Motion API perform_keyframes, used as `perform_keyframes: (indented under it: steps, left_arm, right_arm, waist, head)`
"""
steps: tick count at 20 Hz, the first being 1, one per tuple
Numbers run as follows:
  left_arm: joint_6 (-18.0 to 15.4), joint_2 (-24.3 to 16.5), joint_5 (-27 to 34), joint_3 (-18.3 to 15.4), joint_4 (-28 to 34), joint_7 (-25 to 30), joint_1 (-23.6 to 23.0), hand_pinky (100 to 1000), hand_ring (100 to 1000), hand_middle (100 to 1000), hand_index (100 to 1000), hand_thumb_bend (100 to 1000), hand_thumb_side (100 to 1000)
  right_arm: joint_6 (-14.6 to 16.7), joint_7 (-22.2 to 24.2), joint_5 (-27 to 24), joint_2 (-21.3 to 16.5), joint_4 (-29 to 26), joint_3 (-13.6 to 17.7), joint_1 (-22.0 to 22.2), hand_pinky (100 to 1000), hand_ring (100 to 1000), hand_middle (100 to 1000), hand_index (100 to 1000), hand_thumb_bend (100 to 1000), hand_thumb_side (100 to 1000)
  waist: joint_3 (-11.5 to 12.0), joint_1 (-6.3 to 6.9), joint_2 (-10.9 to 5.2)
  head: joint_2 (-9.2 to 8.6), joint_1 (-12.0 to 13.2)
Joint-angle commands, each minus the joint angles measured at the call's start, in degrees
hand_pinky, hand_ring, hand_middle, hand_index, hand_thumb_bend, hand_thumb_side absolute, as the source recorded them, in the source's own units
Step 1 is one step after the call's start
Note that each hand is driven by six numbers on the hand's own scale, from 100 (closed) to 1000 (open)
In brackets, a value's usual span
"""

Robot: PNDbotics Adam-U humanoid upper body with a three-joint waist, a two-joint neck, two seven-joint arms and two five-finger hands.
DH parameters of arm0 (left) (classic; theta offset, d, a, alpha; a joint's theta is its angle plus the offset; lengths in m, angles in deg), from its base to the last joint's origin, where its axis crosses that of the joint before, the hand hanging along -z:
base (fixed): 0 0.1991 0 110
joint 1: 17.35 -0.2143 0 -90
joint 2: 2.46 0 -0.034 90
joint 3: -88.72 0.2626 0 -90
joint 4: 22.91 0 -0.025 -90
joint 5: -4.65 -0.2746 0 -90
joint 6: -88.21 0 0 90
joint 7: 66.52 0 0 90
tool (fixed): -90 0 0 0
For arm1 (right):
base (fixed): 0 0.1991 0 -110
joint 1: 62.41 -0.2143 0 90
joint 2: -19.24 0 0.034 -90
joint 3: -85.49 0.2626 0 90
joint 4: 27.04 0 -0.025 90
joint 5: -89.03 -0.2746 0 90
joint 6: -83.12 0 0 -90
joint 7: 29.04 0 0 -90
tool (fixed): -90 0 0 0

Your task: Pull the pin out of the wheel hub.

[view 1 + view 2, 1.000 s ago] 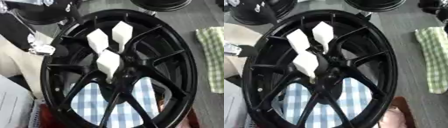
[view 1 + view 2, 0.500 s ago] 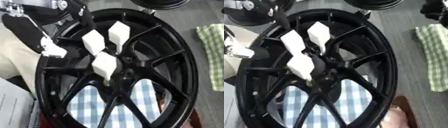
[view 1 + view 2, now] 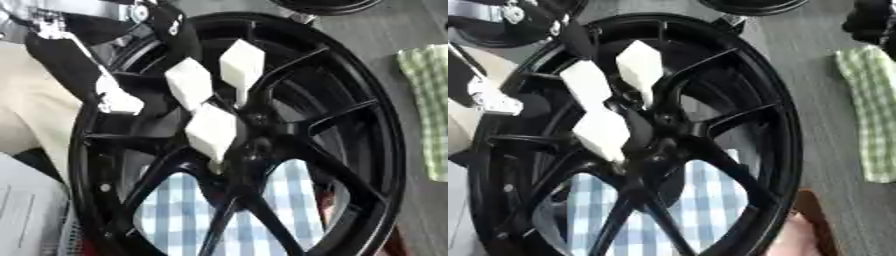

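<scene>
A black spoked wheel hub (image 3: 385, 130) fills both eye views. Three white pins with diamond-shaped heads stand at its centre: one at the upper right (image 3: 242, 62), one beside it on the left (image 3: 189, 82), and one lower down (image 3: 212, 131). My left hand (image 3: 79, 65) comes in from the upper left, over the hub's left rim. Its fingers are spread, and a white fingertip (image 3: 118, 102) hangs just left of the pins without touching them. It holds nothing. My right hand shows at the upper right edge of the right eye view.
A blue and white checked cloth (image 3: 184, 215) lies under the hub. A green checked cloth (image 3: 429, 100) lies at the right edge. Another black wheel (image 3: 324, 4) sits at the top, and a pale box (image 3: 26, 210) at the lower left.
My left hand has come in from the upper left and moved down and right over the rim towards the pins. The pins have stayed in the hub.
</scene>
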Motion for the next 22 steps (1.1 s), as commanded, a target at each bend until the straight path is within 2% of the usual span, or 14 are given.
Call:
perform_keyframes:
  steps: [1,10,18,22]
  left_arm:
    - [0.00,-0.99,0.18,-0.27,-0.09,0.00,0.81,855,846,838,868,281,343]
    - [0.61,-0.62,0.66,0.02,-1.56,0.00,1.39,856,846,836,861,254,312]
    - [1.54,-0.95,1.94,-1.37,-0.57,0.00,2.81,854,835,823,860,243,307]
    - [1.93,-0.91,1.64,-0.82,-0.88,0.00,2.85,852,831,812,857,240,307]
  right_arm:
    - [-0.01,0.02,0.04,-0.75,-1.17,0.24,-0.74,857,736,619,680,100,699]
    - [-0.27,0.03,0.22,-0.43,-1.17,-0.09,-0.82,857,733,617,678,100,712]
    - [-0.56,-0.10,0.29,-0.41,-1.17,-0.13,-0.14,858,733,616,678,100,724]
    - [-0.61,-0.20,0.18,-0.29,-1.17,-0.14,-0.14,858,733,616,678,100,728]
  waist:
    - [-0.06,-0.27,-0.86]
    - [-0.67,0.20,0.23]
    - [-0.69,0.45,0.37]
    - [-0.98,0.48,0.66]
  head:
    - [-0.62,0.46]
    - [-1.27,1.70]
    - [-0.93,1.69]
    - [-1.18,1.80]
